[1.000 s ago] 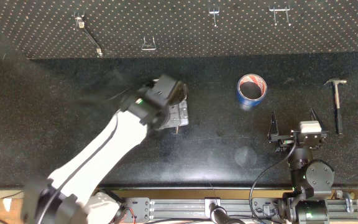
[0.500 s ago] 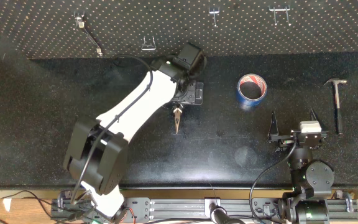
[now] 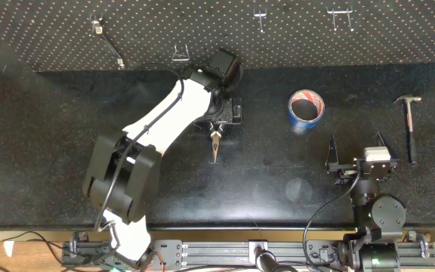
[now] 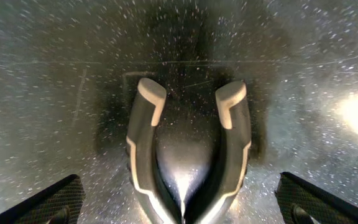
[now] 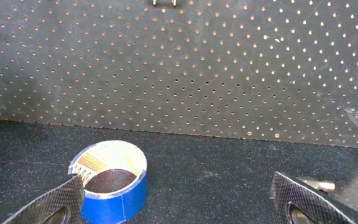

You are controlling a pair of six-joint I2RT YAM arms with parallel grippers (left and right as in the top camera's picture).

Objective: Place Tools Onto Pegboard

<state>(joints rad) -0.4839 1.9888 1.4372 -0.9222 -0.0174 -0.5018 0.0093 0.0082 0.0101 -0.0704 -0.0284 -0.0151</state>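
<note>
The left gripper (image 3: pixel 221 117) hangs over the pliers (image 4: pixel 229 149), its fingers spread wide to either side of the handles and grasping nothing. The pliers lie flat on the tabletop (image 3: pixel 66 136), near the pegboard (image 3: pixel 278 30). The right gripper (image 3: pixel 355 151) rests released and empty, near the tape (image 3: pixel 306 109) and hammer (image 3: pixel 409 128).

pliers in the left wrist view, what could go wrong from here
1. The pliers lie flat on the table with their handles spread, inside the open left gripper. Closing on them may fold the handles together, so the tool could twist or slip out.
2. Because they lie so flat, the gripper might scrape the table before it gets a firm hold.
</note>
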